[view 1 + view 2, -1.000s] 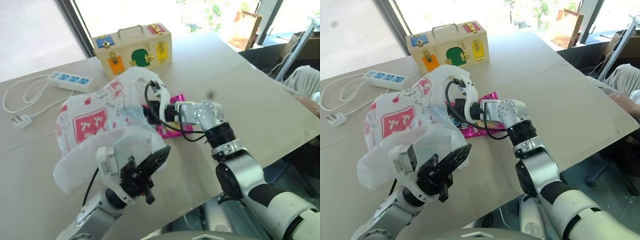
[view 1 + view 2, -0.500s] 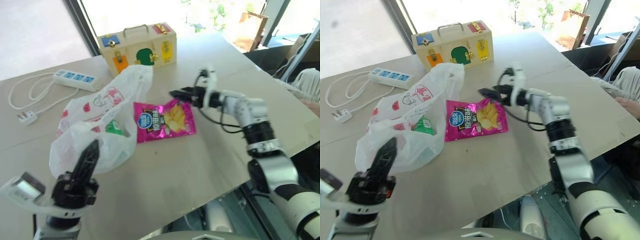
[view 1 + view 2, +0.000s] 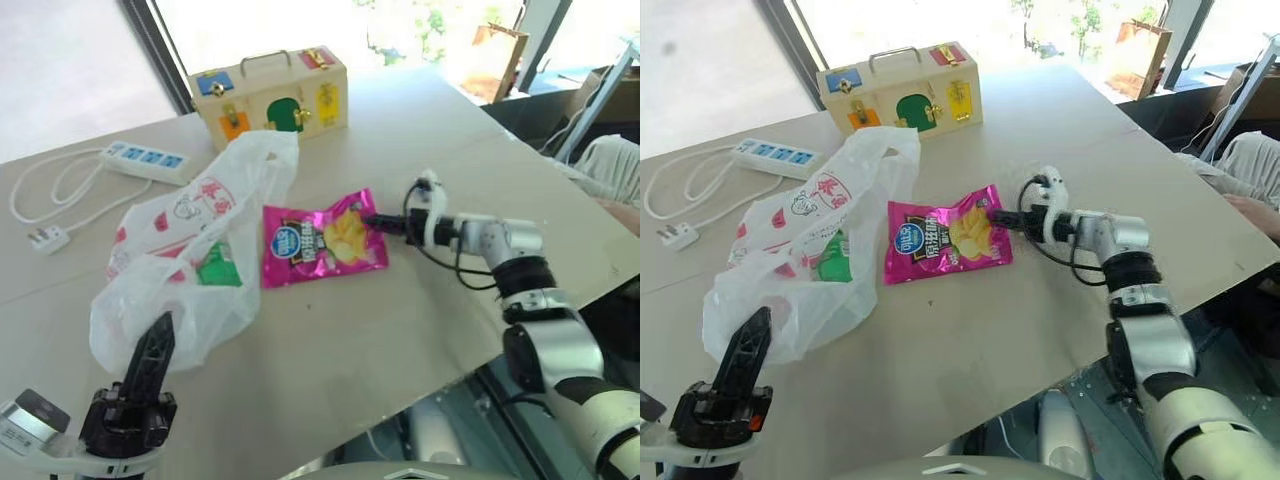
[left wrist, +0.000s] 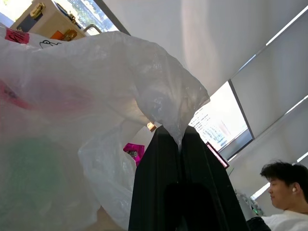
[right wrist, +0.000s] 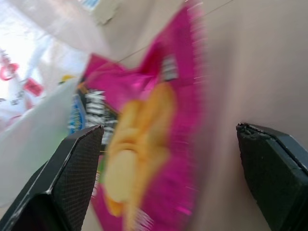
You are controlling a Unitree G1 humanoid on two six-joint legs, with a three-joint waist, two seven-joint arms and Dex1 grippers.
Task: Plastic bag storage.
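Note:
The plastic bag (image 3: 190, 240), crinkly white with red marks, lies slumped on the table's left half with something green (image 3: 215, 268) inside. My left gripper (image 3: 162, 322) is at the near left, shut on a fold of the bag's near edge. The left wrist view shows the film pinched between the fingers (image 4: 166, 144). A magenta chip packet (image 3: 322, 238) lies flat just right of the bag. My right gripper (image 3: 365, 221) is low at the packet's right edge, open; its fingers (image 5: 79, 154) stand wide apart with the packet (image 5: 144, 139) ahead of them.
A wooden latch box (image 3: 268, 95) stands at the back. A white power strip (image 3: 140, 160) with its cable and plug (image 3: 45, 238) lies at the far left. A brown paper bag (image 3: 497, 60) is beyond the table. A person (image 4: 284, 192) is nearby.
My right gripper has drawn out of the bag, swung right and sunk to the packet's right edge. The left gripper has pulled the bag's edge towards the near left; the bag has slumped, uncovering the packet.

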